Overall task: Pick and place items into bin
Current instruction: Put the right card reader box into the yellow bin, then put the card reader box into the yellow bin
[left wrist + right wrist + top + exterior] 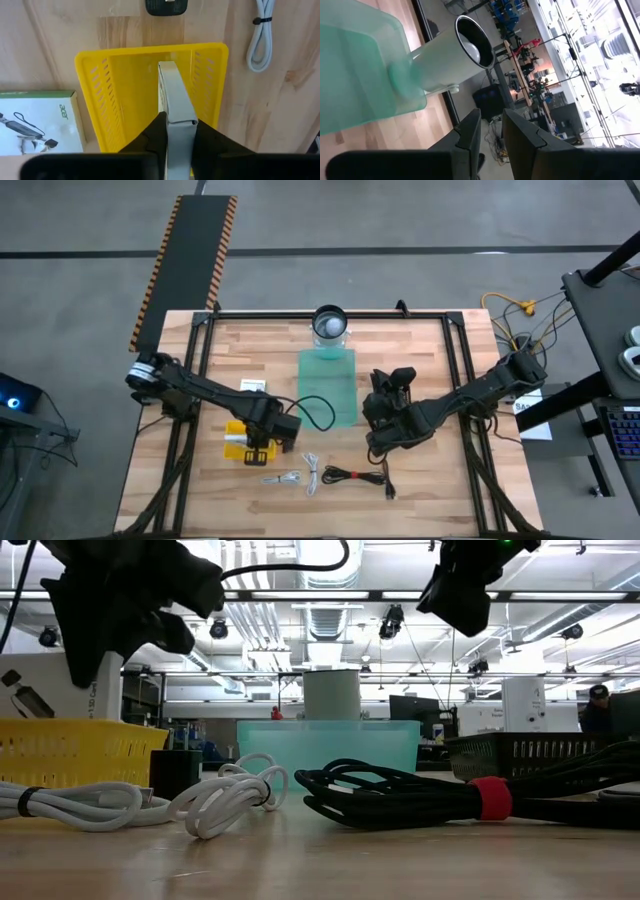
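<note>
**White box held over the yellow bin**

Left gripper [177,137] pinches a white box [176,100] above the yellow bin [120,85]; a green-edged carton [37,120] lies beside. Ahead, white cables [300,476] and black cable [355,474] wait. Right gripper [490,132] hangs nearly closed, empty, by the teal tray [328,385].

"acer" logo on the green-and-white box [37,122], no other text readable
</note>
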`<state>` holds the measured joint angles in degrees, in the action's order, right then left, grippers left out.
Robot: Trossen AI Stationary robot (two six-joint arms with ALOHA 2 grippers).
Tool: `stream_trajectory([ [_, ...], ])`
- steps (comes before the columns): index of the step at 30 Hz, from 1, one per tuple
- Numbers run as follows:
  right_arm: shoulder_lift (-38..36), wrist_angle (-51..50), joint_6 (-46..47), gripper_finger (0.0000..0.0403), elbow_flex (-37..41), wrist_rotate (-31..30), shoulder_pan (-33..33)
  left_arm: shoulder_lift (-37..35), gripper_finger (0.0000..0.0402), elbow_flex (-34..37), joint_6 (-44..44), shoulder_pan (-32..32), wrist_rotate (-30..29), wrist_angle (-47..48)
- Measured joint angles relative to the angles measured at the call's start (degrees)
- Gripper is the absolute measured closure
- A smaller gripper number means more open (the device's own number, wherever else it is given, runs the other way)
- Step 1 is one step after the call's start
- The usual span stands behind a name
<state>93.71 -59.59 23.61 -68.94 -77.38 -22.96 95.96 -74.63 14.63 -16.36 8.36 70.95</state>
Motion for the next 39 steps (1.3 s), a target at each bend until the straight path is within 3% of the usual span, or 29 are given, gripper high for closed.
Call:
stream_trajectory([
  [7, 0.00, 0.04, -0.01, 0.0335, 0.27, 0.00, 0.00, -0.13, 0.0274, 0.00, 1.50, 0.24, -1.53, -0.58],
  [12, 0.00, 0.04, -0.01, 0.0335, 0.28, 0.00, 0.02, -0.55, 0.0244, 0.02, 1.45, 0.24, -3.16, 0.63],
  [20, 0.02, 0.07, -0.01, 0.0335, 0.46, -0.02, 0.00, -1.76, 0.0240, -0.45, 1.55, 0.26, -5.05, 5.07],
  [28, 0.02, 0.08, 0.48, 0.0335, 0.49, -0.03, 0.02, -3.42, 0.0240, -0.33, 1.51, 0.71, -15.02, 6.68],
  [34, 0.02, -0.03, 5.01, 0.0335, 0.49, 0.06, 0.04, -5.20, 0.0240, -0.31, 3.08, 4.04, -16.94, 6.38],
  [39, 0.02, -0.05, 5.38, 0.0335, 0.65, 1.20, 0.04, -6.30, 0.0240, -0.18, 9.16, 9.50, -23.38, 3.66],
])
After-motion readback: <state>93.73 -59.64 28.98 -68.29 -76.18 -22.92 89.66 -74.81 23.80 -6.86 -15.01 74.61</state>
